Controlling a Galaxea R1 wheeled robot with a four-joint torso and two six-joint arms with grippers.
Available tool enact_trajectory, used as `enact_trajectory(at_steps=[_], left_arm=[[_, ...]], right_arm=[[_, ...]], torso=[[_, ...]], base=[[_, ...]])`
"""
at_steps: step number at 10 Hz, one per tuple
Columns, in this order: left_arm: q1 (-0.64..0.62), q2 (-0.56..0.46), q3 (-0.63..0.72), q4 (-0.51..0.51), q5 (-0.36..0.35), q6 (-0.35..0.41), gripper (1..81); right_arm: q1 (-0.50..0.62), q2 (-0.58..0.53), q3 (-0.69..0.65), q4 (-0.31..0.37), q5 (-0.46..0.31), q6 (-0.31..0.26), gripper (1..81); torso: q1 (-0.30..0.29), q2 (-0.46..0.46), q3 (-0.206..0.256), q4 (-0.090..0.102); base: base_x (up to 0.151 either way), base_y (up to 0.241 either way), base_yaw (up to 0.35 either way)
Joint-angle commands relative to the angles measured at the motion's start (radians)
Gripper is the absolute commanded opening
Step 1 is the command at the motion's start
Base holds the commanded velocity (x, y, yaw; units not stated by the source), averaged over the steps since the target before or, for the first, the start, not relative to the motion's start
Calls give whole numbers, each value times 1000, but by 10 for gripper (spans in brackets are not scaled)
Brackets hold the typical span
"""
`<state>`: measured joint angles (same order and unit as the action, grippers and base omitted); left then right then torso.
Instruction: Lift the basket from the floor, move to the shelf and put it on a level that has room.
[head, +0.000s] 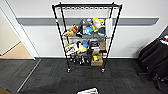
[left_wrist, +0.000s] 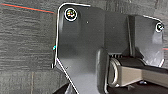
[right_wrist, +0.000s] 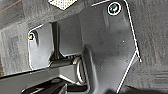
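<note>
The shelf (head: 86, 37), a tall black wire rack on small casters, stands straight ahead against the white wall. Its top level (head: 86, 5) is a bare wire tier. The lower tiers hold toys and boxes. At the near edge of the head view, a corner of the basket (head: 87, 91) with its white lining shows on the dark grey carpet floor (head: 50, 75). In the right wrist view a woven light patch of the basket (right_wrist: 62, 2) lies beyond the robot's dark plate. The left wrist view looks down on carpet floor (left_wrist: 25, 37).
A cardboard box (head: 97, 61) sits on the rack's lowest tier. A dark chair or bag (head: 155, 57) stands at the right. At the left, a doorway opens onto tan wooden flooring (head: 17, 52), and a metal strip (head: 28, 75) runs across the carpet.
</note>
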<state>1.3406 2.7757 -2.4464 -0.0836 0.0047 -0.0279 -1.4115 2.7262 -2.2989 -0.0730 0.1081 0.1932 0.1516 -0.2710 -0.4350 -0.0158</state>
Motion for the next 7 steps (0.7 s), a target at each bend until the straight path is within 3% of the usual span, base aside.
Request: enact_trajectory(at_steps=[1, 5, 7], left_arm=[[-111, -27, 1, -47, 147, -1, 811], [-160, -42, 18, -56, 166, -1, 811], [-188, -51, 38, -62, 175, -3, 811]], right_arm=[[88, -47, 20, 28, -76, 3, 811], [157, -53, 20, 28, -103, 3, 811], [189, -58, 20, 30, -120, 3, 811]], torso=[[64, -99, 0, 0], [151, -236, 0, 0], [193, -303, -86, 0]], base=[[0, 0, 0], [0, 0, 0], [0, 0, 0]])
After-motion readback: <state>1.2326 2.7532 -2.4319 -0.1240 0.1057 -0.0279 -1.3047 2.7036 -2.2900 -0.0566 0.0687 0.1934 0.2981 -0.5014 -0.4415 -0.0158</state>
